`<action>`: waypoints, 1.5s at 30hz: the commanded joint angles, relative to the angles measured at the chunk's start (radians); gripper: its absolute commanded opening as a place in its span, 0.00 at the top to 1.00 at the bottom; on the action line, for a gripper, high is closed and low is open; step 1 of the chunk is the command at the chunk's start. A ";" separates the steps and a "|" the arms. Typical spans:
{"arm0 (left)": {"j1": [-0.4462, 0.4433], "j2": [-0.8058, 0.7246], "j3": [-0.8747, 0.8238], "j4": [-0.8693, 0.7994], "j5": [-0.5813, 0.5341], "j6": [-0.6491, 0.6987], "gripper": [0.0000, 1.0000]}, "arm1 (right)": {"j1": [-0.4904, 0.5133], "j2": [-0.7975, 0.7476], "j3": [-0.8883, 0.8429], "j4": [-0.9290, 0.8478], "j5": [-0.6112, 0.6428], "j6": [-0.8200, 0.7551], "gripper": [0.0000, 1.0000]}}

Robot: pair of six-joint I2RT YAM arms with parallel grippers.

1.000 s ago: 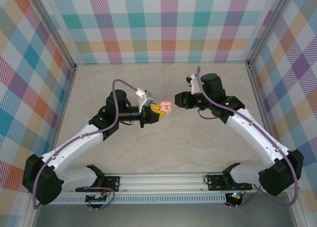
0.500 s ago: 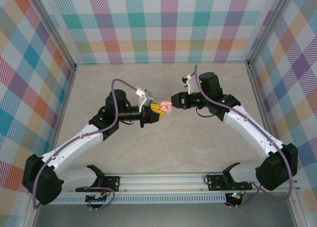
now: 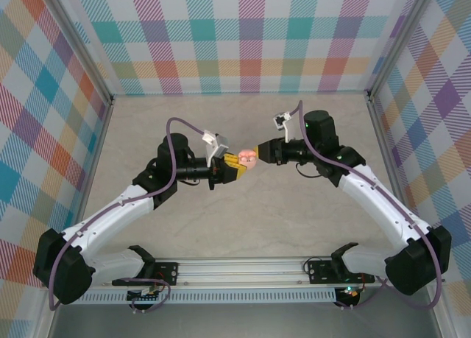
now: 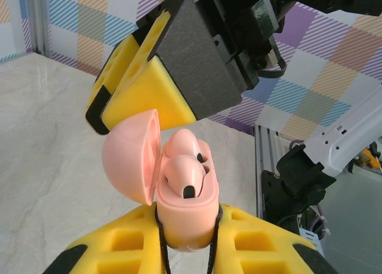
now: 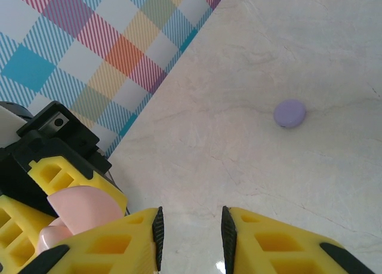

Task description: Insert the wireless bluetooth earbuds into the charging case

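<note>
My left gripper [image 3: 237, 163] is shut on a pale pink charging case [image 4: 186, 211], held above the table's middle with its lid [image 4: 128, 157] swung open to the left. Two pink earbuds [image 4: 182, 178] sit in the case, one behind the other. The case shows from above as a pink blob [image 3: 248, 157] between the two arms. My right gripper [image 3: 260, 148] stands open just right of the case with nothing between its fingers [image 5: 190, 232]; its yellow fingers [image 4: 143, 89] are right beside the open lid. The pink lid [image 5: 83, 208] shows at the lower left of the right wrist view.
A small round purple case [image 5: 290, 113] lies flat on the marble table [image 5: 250, 59]. Plaid walls [image 3: 243, 36] close in the back and both sides. The arms' mounting rail [image 3: 243, 268] runs along the near edge.
My right gripper has moved left, closer to the open case, and tilted a little. The left arm and the case have stayed still.
</note>
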 commanded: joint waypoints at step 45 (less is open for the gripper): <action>-0.011 0.077 0.061 0.014 -0.075 -0.063 0.95 | 0.020 0.019 0.016 -0.104 -0.079 -0.129 0.72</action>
